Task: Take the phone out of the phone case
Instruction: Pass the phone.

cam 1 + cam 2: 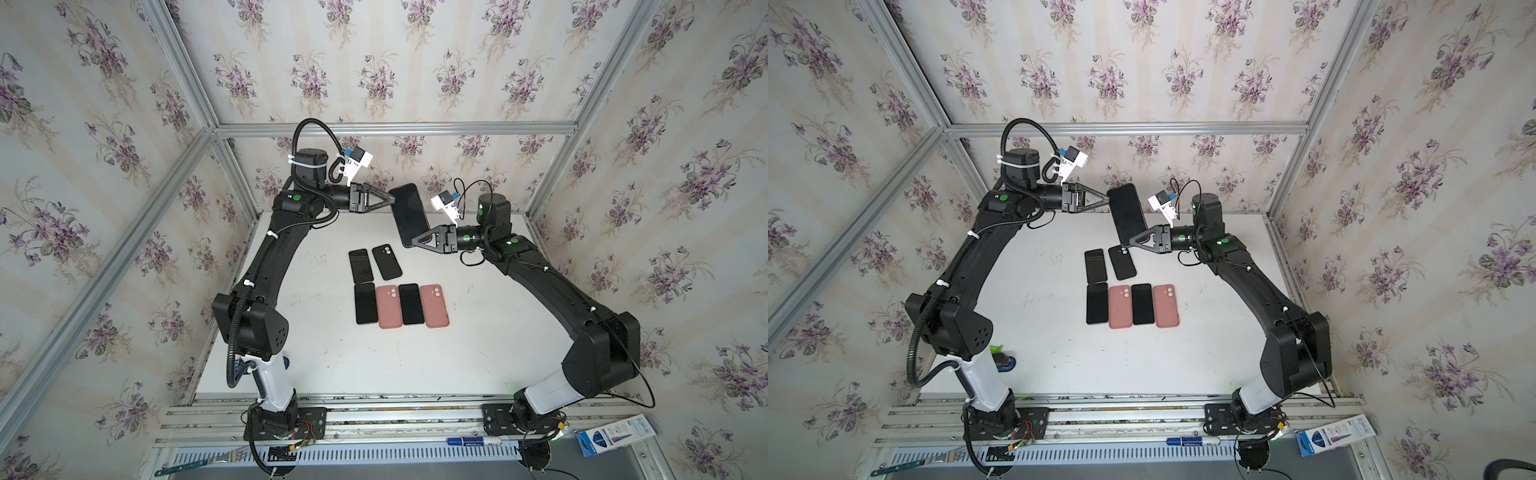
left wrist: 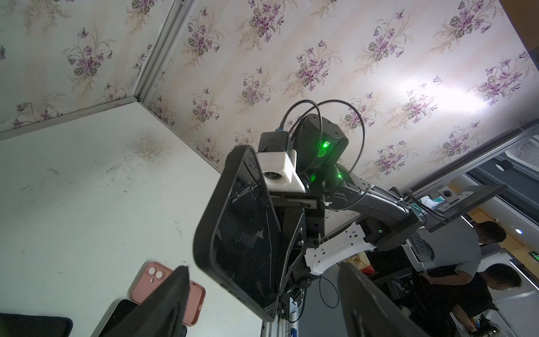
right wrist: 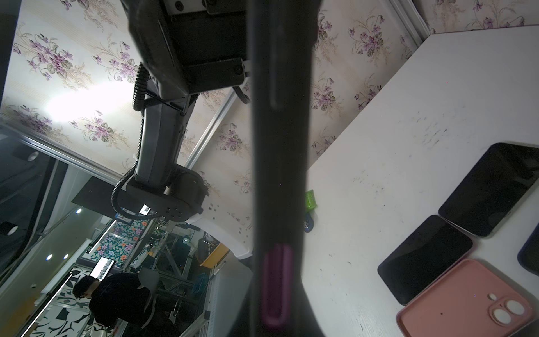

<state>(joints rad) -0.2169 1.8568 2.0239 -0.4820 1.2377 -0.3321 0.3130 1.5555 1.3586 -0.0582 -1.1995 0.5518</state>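
A: Above the table's far end, in both top views: phone held in the air, tilted, well clear of the spares and pink cases lying below.
B: Who has it?
A: The right gripper is clamped on its near end. The left gripper sits at the far corner; can't tell contact from up there.
B: Left wrist?
A: Its fingers are spread wide either side of the phone, pinching nothing. The case is on, with a matte rim round the glass.
B: Right wrist?
A: The phone's edge running down the frame, purple button showing. Jaw tips just visible at the bottom, either side of it.
B: Risks?
A: My read: it's a one-ended hold, so a push from the left at that corner could pivot the phone in the right's grip or pop it loose onto the spares. If the left pinches glass and rim together, it pins phone to case instead of peeling.
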